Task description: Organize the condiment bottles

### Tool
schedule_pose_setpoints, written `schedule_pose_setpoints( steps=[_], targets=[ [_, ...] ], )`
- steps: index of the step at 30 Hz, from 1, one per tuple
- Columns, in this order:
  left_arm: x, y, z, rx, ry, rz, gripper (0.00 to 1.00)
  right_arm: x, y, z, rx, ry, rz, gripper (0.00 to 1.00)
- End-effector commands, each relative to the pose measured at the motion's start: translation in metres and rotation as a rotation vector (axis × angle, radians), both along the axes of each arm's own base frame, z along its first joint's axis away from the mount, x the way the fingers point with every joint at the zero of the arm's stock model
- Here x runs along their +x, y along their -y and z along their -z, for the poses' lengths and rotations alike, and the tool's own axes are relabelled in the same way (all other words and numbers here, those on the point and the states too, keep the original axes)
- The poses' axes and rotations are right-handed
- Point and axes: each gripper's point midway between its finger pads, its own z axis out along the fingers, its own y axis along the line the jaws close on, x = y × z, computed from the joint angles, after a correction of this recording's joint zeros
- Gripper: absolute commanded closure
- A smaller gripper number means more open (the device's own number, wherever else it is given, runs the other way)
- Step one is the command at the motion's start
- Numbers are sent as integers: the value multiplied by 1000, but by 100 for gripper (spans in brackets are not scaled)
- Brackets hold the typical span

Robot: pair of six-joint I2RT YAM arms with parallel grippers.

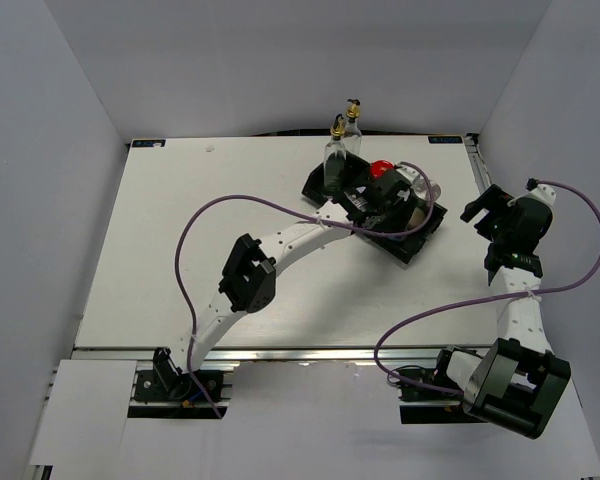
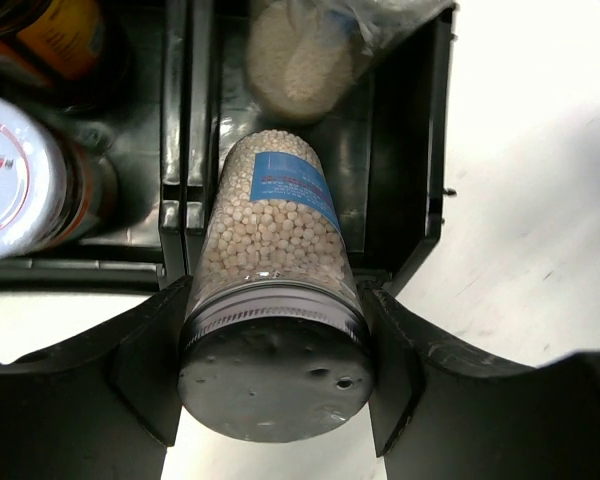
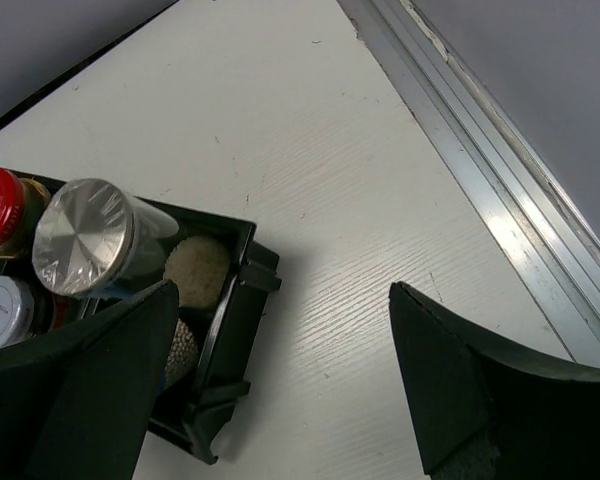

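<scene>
The left gripper (image 2: 275,345) clamps the shaker (image 2: 275,225) near its cap, its length pointing away into the tray's (image 2: 420,150) end slot, perhaps touching down. The right gripper (image 3: 280,385) gapes empty, well aside.

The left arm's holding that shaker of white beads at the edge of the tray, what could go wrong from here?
The left gripper grips the bead shaker only near its cap, so it might pivot or slip. Another grain-filled container sits just ahead in the same compartment and could get bumped. The fingers look wider than that slot and may catch the black tray, jolting the tall glass bottles by its far end.
</scene>
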Motion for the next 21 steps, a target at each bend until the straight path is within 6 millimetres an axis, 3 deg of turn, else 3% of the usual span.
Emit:
schedule_pose_setpoints(
  steps=[1,5,11,17,20,21],
  targets=[
    [-5,-48,-32,137,37,-32,100,10,3,-31,-41,85,-18,11],
    [-20,-62,-24,200,-13,10,100,10,3,-31,-38,87,-18,10],
    [-28,-82,-35,275,-1,44,100,11,1,-31,-34,86,-25,11],
    [-14,-83,-43,287,63,20,80,12,-1,-28,-27,81,-35,11],
    [-8,-74,-37,256,56,39,80,11,0,-28,-27,81,-33,11],
    [-4,-72,-34,245,53,39,75,11,0,-29,-29,82,-32,11]
  ],
)
